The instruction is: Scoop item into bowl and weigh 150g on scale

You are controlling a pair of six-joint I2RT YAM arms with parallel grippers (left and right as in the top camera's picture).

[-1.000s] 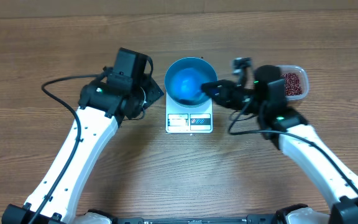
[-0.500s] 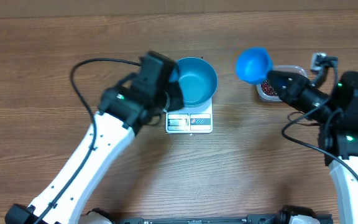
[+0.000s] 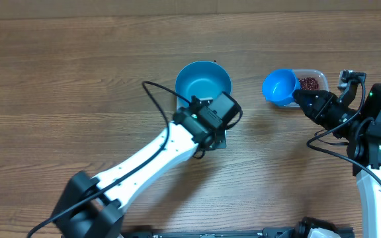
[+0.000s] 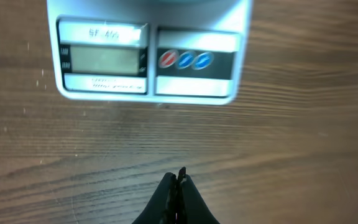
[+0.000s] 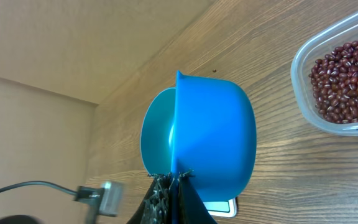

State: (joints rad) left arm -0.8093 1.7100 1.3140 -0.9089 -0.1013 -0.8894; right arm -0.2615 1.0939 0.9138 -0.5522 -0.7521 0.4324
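Overhead: right claw [image 3: 301, 98] grips the scoop [image 3: 280, 86] near the beans [image 3: 311, 83]; left claw [image 4: 178, 182] closed, apparently empty, before the scale [image 4: 148, 59].

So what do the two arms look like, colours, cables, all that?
Both have smooth white shells, black joints and black wrist housings. The left arm has a thin black cable looping off its wrist; the right arm has a similar cable and small green lights. The jaws are black, tapering to narrow tips.
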